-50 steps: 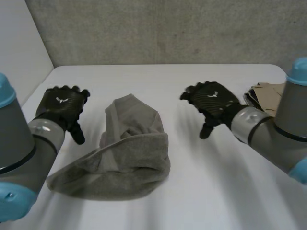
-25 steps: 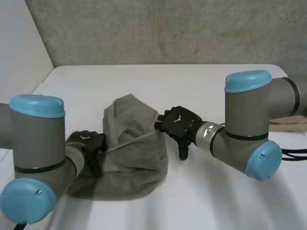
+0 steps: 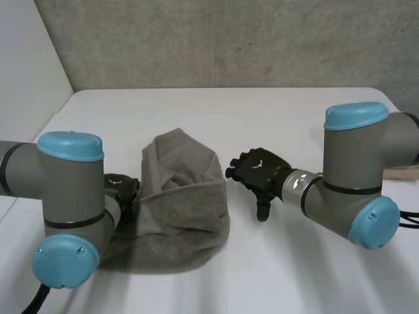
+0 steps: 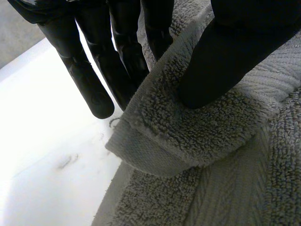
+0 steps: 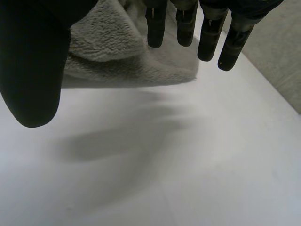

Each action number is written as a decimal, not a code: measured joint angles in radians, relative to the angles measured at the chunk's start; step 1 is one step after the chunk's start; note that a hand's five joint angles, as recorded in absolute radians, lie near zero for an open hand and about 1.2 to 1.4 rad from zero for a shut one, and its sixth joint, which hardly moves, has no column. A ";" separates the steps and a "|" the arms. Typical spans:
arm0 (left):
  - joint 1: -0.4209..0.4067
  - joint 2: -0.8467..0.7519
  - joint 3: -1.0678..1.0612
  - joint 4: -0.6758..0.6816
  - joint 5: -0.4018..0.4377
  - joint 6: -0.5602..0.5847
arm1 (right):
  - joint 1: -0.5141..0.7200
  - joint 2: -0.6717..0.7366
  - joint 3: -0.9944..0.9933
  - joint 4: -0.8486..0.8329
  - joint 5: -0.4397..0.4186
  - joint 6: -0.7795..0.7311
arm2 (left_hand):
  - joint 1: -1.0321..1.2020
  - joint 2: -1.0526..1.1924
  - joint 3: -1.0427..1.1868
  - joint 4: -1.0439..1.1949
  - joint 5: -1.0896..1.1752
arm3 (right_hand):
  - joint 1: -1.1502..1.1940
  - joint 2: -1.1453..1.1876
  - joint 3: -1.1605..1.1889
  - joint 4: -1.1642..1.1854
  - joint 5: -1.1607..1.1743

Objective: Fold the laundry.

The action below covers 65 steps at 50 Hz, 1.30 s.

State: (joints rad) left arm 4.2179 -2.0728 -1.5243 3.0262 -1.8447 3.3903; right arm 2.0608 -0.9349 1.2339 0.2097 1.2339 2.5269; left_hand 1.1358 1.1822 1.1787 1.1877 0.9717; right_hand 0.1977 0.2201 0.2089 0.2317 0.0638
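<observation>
Now left hand (image 4: 235, 52) pinches towel (image 3: 177, 209) edge; right hand (image 3: 258, 171) hovers, uncurled.

In the head view the left arm (image 3: 69, 196) covers most of the left hand (image 3: 124, 193) and the near left corner of the towel (image 3: 180, 203). The right arm (image 3: 357, 176) hides all but a sliver of a beige thing (image 3: 402, 172) at the right side of the worktop (image 3: 281, 118); what it is cannot be told. In the left wrist view the towel's folded edge hides the tips of several fingers (image 4: 87, 80).
</observation>
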 measured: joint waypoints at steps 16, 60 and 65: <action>-0.076 0.403 0.154 0.008 0.002 0.246 | -0.046 0.082 -0.271 0.011 -0.128 0.120 | 0.000 0.007 0.007 0.008 0.000 | 0.000 0.000 0.000 0.000 0.000; -0.172 0.688 0.113 0.054 -0.005 0.449 | 0.031 0.304 -0.667 0.022 -0.013 0.671 | 0.000 0.011 0.011 0.012 0.000 | 0.000 0.000 0.000 0.000 0.000; -0.177 0.692 0.109 0.055 -0.001 0.449 | 0.007 0.305 -0.704 0.031 -0.120 0.615 | 0.000 0.011 0.011 0.012 0.000 | 0.000 0.000 0.000 0.000 0.000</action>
State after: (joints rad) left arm 4.0408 -1.3808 -1.4149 3.0816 -1.8458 3.8396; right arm 2.0682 -0.6295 0.5303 0.2403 1.1141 3.1422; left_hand 1.1359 1.1930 1.1894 1.1999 0.9717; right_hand 0.1977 0.2201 0.2089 0.2316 0.0638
